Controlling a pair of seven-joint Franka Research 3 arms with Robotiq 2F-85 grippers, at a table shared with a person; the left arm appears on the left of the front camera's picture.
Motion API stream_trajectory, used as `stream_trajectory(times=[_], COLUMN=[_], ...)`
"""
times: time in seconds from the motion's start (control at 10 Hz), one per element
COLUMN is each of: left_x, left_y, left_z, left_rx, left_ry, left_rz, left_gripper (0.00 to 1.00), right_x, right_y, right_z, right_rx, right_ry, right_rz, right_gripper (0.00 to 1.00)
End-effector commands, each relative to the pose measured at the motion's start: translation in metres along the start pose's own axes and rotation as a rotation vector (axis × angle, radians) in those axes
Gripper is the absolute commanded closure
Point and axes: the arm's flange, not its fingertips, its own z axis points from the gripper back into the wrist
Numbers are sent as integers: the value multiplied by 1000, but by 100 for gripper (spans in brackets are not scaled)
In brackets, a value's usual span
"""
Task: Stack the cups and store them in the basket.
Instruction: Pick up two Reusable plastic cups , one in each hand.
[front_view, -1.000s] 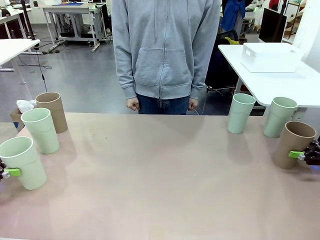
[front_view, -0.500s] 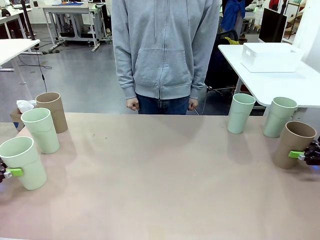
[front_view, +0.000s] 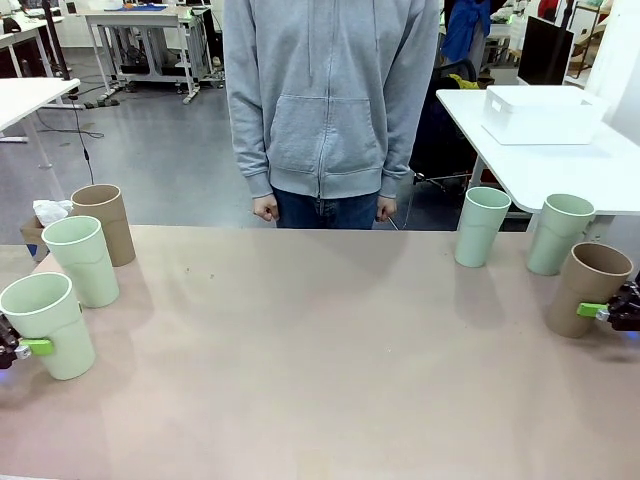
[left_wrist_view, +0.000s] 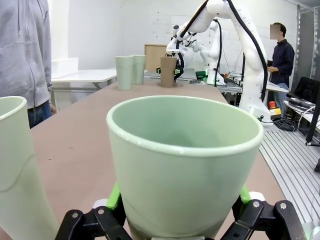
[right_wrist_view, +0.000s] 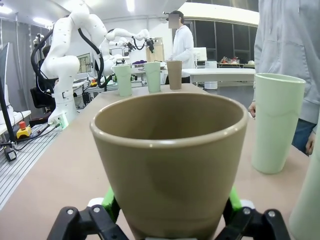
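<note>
This is a robotics lab: a white robot arm (left_wrist_view: 235, 40) stands mounted beside the brown surface (front_view: 320, 380). Cables (front_view: 70, 128) trail across the grey floor (front_view: 160, 150). A red stop button (left_wrist_view: 271, 105) sits by the arm's base.

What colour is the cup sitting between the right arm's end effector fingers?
Tan-brown cup, seen best in the right wrist view.

The front camera looks across the table (front_view: 320, 390) from the robot's side toward the person (front_view: 330, 100). Each wrist camera sits low, very close behind one cup, the left behind a mint cup (left_wrist_view: 185, 165) and the right behind a brown cup (right_wrist_view: 170, 165). They face each other along the table. Both cups also appear at the front view's side edges.
</note>
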Motion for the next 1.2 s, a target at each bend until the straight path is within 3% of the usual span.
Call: stream_trajectory(times=[0.0, 0.2, 0.3, 0.4, 0.5, 0.6, 0.7, 0.8, 0.9, 1.1], left_x=[-14, -14, -14, -14, -14, -13, -13, -12, -4, -4], left_y=[-19, -19, -19, -19, -20, -20, -20, -20, -3, -3], left_z=[-9, -10, -10, -9, -8, -7, -7, -7, 0, 0], left_rx=[12, 15, 19, 23, 25, 27, 26, 37, 26, 26], left_ry=[0, 5, 4, 3, 2, -3, -7, -36, -4, -4], left_rz=[-38, -43, -44, -44, -44, -46, -44, -50, -8, -8], left_gripper=[0, 0, 19, 19, 37, 24, 56, 43, 43, 43], right_x=[5, 3, 2, 2, 2, 2, 2, 2, -1, -1], right_y=[1, 0, 1, 1, 1, 0, 0, 0, -1, -1], right_z=[-8, -9, -9, -9, -10, -10, -11, -10, -1, -1], right_rx=[-35, -35, -34, -34, -35, -37, -39, -21, -3, -3], right_ry=[6, 13, 16, 20, 19, 17, 16, 1, 8, 8], right_rz=[-28, -30, -25, -28, -26, -22, -20, -17, -2, -2], right_gripper=[0, 0, 16, 20, 36, 40, 56, 60, 60, 60])
